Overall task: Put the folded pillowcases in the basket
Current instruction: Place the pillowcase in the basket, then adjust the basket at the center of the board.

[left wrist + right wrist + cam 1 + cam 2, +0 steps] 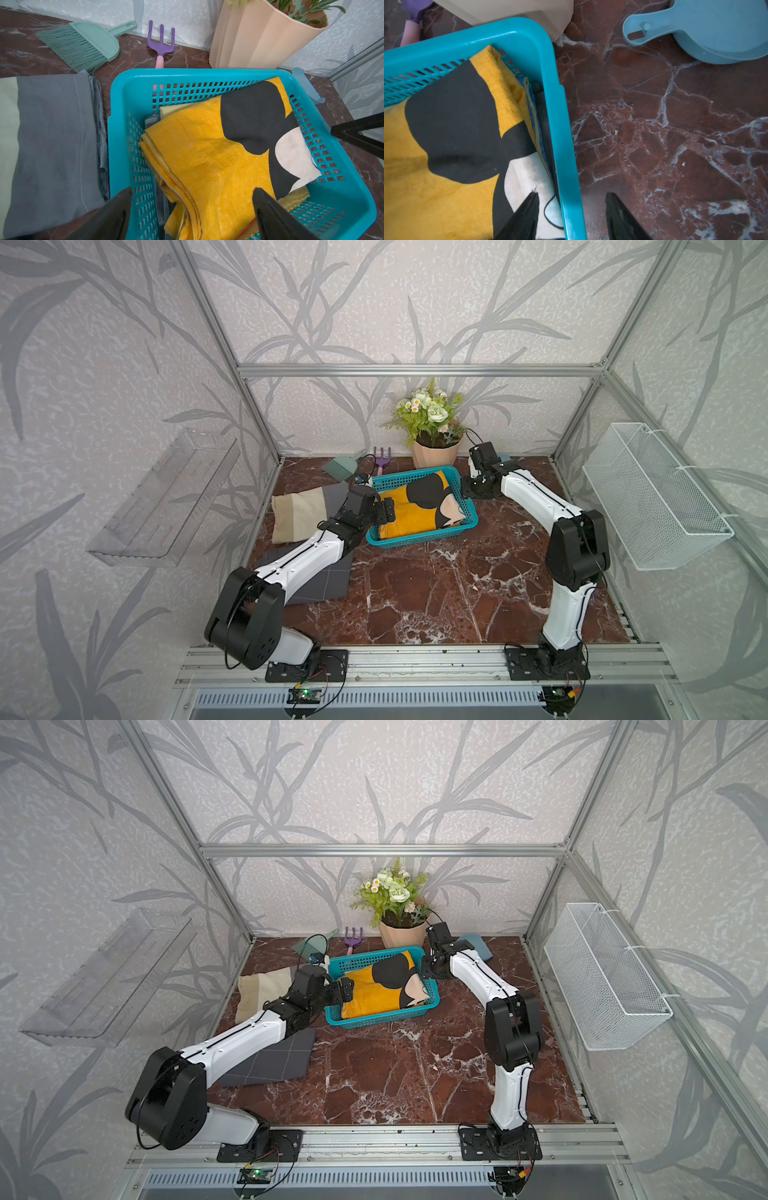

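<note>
The pillowcase [415, 512] lies folded inside the basket [424, 536], which sits on the worktop [457, 593]. The left end effector [193, 189] hangs over one end of the basket with its fingers wide apart, gripping nothing. The right end effector [572, 194] is at the other end of the basket. Its fingers are apart too, with the basket's wall between them.

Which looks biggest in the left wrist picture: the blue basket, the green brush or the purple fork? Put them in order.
1. blue basket, also nearest the camera
2. green brush
3. purple fork
</note>
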Action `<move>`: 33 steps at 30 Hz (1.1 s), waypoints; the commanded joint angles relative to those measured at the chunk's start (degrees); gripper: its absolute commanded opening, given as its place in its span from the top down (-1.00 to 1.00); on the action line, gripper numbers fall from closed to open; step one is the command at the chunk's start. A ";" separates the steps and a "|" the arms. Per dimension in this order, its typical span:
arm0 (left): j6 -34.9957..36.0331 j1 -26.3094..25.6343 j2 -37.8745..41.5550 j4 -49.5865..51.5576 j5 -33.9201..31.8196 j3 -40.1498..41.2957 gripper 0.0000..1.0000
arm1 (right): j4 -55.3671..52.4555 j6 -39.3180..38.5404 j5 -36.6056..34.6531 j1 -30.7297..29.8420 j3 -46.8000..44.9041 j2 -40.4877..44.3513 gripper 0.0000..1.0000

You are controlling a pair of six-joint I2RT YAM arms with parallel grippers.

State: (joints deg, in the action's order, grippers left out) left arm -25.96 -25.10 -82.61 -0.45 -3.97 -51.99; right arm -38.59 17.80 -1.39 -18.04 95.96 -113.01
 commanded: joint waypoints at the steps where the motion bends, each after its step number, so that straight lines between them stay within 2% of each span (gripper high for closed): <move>1: -0.46 0.73 0.61 -0.17 0.63 1.22 -0.84 | -1.42 -0.14 1.16 0.60 2.40 -2.24 -0.04; 5: -0.50 1.37 0.60 -0.34 1.15 1.88 -0.84 | -1.43 0.29 1.39 0.95 2.34 -4.08 -0.02; 6: -0.49 1.45 0.45 -0.34 1.14 1.97 -0.85 | -1.52 0.54 1.31 1.11 2.21 -4.38 0.03; 11: -0.37 1.89 0.63 0.23 0.91 2.15 -0.85 | -0.47 1.29 0.88 2.16 -0.46 -3.27 0.62; 14: -0.18 2.40 1.08 0.75 0.46 2.24 -0.85 | -0.36 1.36 0.27 2.95 -2.25 -1.86 0.86; 23: 0.25 3.92 5.55 3.84 -1.14 5.05 -0.87 | 1.81 2.15 -0.12 8.11 -12.00 4.76 0.84; 24: 0.13 4.07 6.40 4.20 -1.14 5.69 -0.87 | 2.09 2.08 -0.04 8.73 -12.88 5.42 0.78; 25: -0.04 4.14 7.21 4.46 -1.34 6.24 -0.88 | 2.31 1.91 0.08 9.11 -13.39 5.93 0.50; 26: -0.29 4.18 8.01 4.49 -1.59 7.04 -0.88 | 2.46 1.58 -0.06 9.25 -13.80 6.68 -0.05; 27: -0.71 4.27 8.85 4.49 -1.96 7.70 -0.88 | 2.16 1.26 -0.42 9.26 -13.94 7.49 -0.71; 28: -0.90 4.33 9.54 4.53 -2.14 8.16 -0.88 | 2.05 1.27 -0.60 9.21 -14.16 8.55 -0.99; 33: -2.62 4.54 11.79 9.80 -2.73 8.86 -0.91 | 4.40 1.44 -0.46 6.71 -17.86 19.70 -0.98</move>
State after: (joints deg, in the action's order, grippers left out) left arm -27.22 -20.88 -72.58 5.17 -5.39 -43.97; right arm -35.05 19.46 -1.23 -9.34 78.48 -101.82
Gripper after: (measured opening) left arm 0.956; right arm 0.989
